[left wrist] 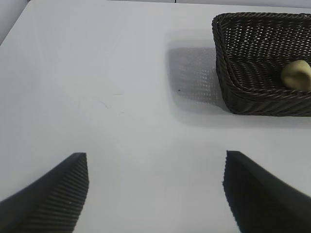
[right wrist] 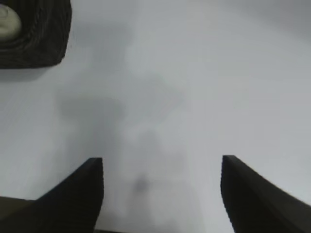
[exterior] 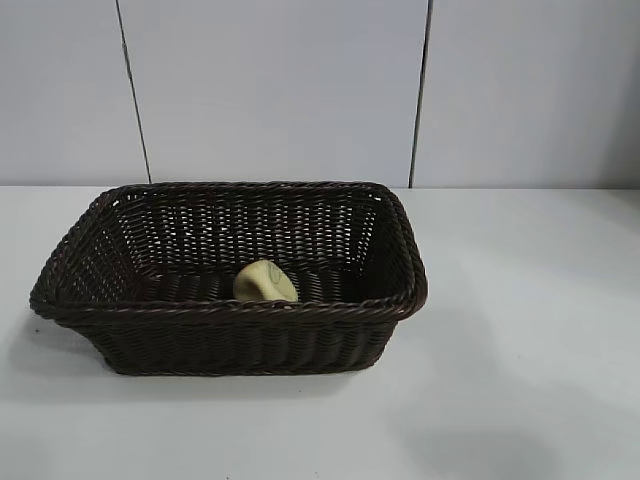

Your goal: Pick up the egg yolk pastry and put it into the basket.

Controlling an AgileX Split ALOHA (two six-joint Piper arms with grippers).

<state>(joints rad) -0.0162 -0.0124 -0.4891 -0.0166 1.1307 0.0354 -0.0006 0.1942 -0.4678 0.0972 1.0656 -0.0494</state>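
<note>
Exterior view: showed the basket (exterior: 228, 275) resting on the white tabletop (exterior: 520, 330), dark woven sides flaring up to a braided rim. Showed the egg yolk pastry (exterior: 265, 282) lying inside the basket, on its floor, close against the near wall and roughly midway along it, partly hidden behind that near rim. Showed neither arm anywhere around the basket.

Left wrist view: showed the left gripper (left wrist: 155, 194) over bare tabletop (left wrist: 97, 87), well apart from the basket (left wrist: 252, 73), with jaws spread wide and nothing between them. Caught one corner of the basket far beyond the jaws, off to one side of their gap, and the egg yolk pastry (left wrist: 297, 75) inside that corner region, not lined up with the gap. Showed the basket's shadow on the tabletop beside its outer wall.

Right wrist view: showed the right gripper (right wrist: 160, 194) likewise over bare tabletop (right wrist: 218, 73), jaws standing wide apart and empty. Showed only a rounded corner of the basket (right wrist: 43, 43) far beyond the jaws and off to one side, with a pale sliver of the egg yolk pastry (right wrist: 8, 22) inside it, well apart from both jaws. Showed faint grey shadows on the tabletop between the basket and the jaws.
</note>
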